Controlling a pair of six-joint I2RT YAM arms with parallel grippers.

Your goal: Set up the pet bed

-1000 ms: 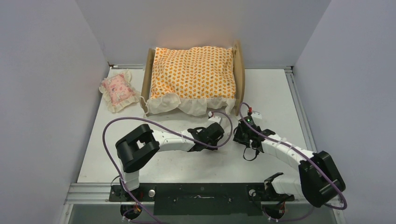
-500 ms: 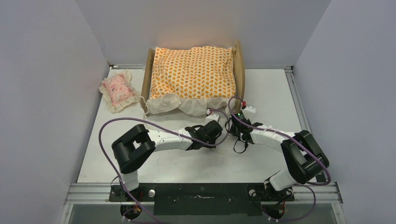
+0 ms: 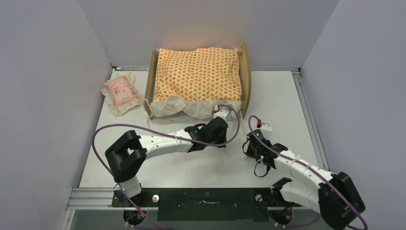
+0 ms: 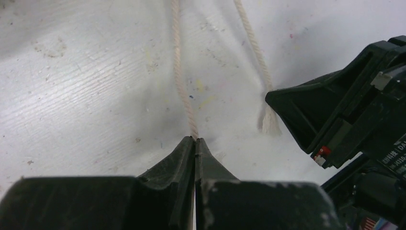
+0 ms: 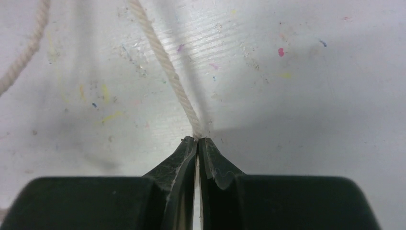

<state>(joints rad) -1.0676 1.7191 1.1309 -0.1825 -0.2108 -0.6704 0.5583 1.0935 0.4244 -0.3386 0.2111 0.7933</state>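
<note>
**Inspector:** The pet bed (image 3: 245, 76) is sitting at upper centre of the overhead view, at the far end of the table (image 3: 282, 96) by the back wall. An orange cushion (image 3: 198, 74) is lying in the frame, its pale ruffle hanging over the near edge. A small pink pillow (image 3: 122, 93) is lying on the table to the left of the bed, apart from it.

**Assistant:** And the pincers?

**Inspector:** Both arms are reaching toward the near edge of the bed. In its wrist view the left pincer (image 4: 195, 141) is showing its jaws pressed together. The left cord (image 4: 179, 72) is running down the frame straight into the tips and is being pinched there.

**Assistant:** The other one?

**Inspector:** The right pincer (image 5: 197, 140) is likewise closed, with only a hairline gap showing. The right cord (image 5: 163, 62) is coming down from the upper left of its frame and ending at the closed tips, so it is reading as gripped. In the left wrist view that cord's frayed end is resting on the table just beside the right pincer's black body.

**Assistant:** Where are the cords going?

**Inspector:** Both are leaving the top of the frames; I cannot tell what they are joining.
</note>
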